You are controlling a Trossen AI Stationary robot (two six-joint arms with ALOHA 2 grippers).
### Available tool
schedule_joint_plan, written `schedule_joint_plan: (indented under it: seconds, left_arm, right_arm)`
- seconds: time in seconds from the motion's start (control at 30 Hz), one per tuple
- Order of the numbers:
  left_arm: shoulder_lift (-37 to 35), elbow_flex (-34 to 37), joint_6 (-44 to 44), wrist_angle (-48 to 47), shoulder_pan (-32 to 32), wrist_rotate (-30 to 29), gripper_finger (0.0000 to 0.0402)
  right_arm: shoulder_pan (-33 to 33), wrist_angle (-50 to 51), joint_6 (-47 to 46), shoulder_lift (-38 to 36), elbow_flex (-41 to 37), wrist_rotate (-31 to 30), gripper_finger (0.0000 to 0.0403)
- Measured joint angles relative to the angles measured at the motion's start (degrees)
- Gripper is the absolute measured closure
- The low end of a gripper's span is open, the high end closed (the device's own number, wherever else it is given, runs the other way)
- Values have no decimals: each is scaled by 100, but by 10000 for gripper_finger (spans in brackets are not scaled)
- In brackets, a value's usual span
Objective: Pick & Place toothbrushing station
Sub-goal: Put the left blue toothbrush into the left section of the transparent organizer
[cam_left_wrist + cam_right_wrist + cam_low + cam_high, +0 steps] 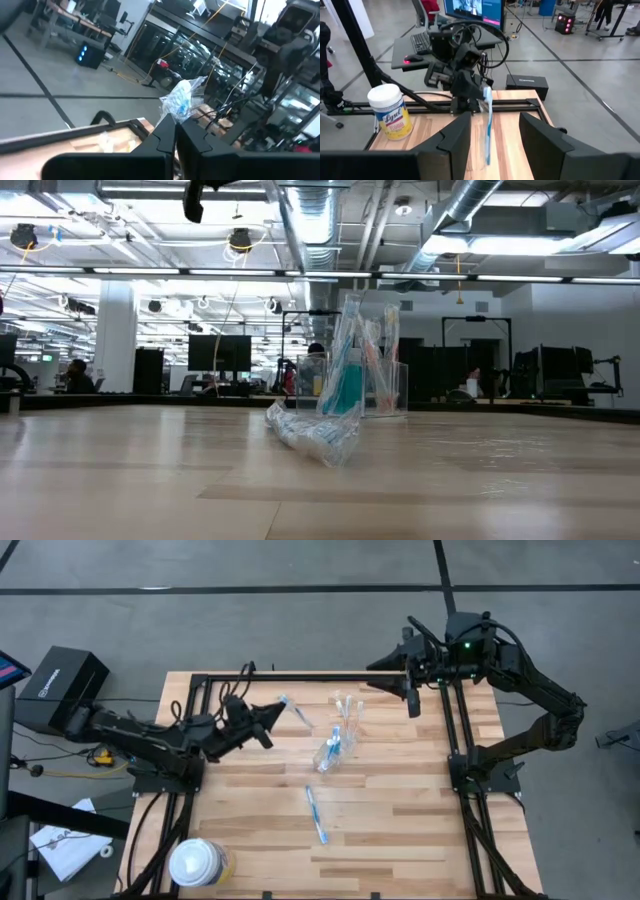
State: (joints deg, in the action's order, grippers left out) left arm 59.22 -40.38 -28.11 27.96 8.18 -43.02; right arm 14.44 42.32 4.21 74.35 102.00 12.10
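A clear cup [348, 723] holding several toothbrushes stands upright near the table's middle, and shows in the low view too [366, 380]. Beside it a clear holder with blue things in it stands upright, and a wrapped blue toothbrush [316, 813] lies nearer the front edge. My left gripper [270, 726] hovers left of the cup, shut on another wrapped blue and white toothbrush [296, 713]. My right gripper [412, 700] stands open and high over the far right of the table, holding nothing. My left gripper pinches the wrapped toothbrush between its two shut fingers [167, 137]. The crinkled clear wrapper end [181, 102] sticks out past the fingertips. The fingers come roughly level from the table's left. The toothbrush [488, 125] sticks out at a slant past the fingertips, clear of the table.
A large round white-topped yellowish container [198, 863] stands at the near left corner. A black frame rail [300, 677] runs along the far edge, with rails down both sides. Bare wood lies between the cup and the right rail.
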Motion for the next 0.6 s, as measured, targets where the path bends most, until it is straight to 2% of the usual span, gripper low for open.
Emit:
schedule_joint_plan:
  seconds: [0.13, 0.4, 0.6]
  left_arm:
    - [284, 0, 199, -40, -30, 202, 401]
    - [1222, 0, -542, 29, 5, 740, 401]
    - [1658, 0, -843, 90, 9, 902, 401]
  right_arm:
    - [9, -128, 0, 0, 0, -9, 244]
    - [259, -105, -275, 0, 0, -16, 244]
    - [390, -74, -278, 0, 0, -16, 244]
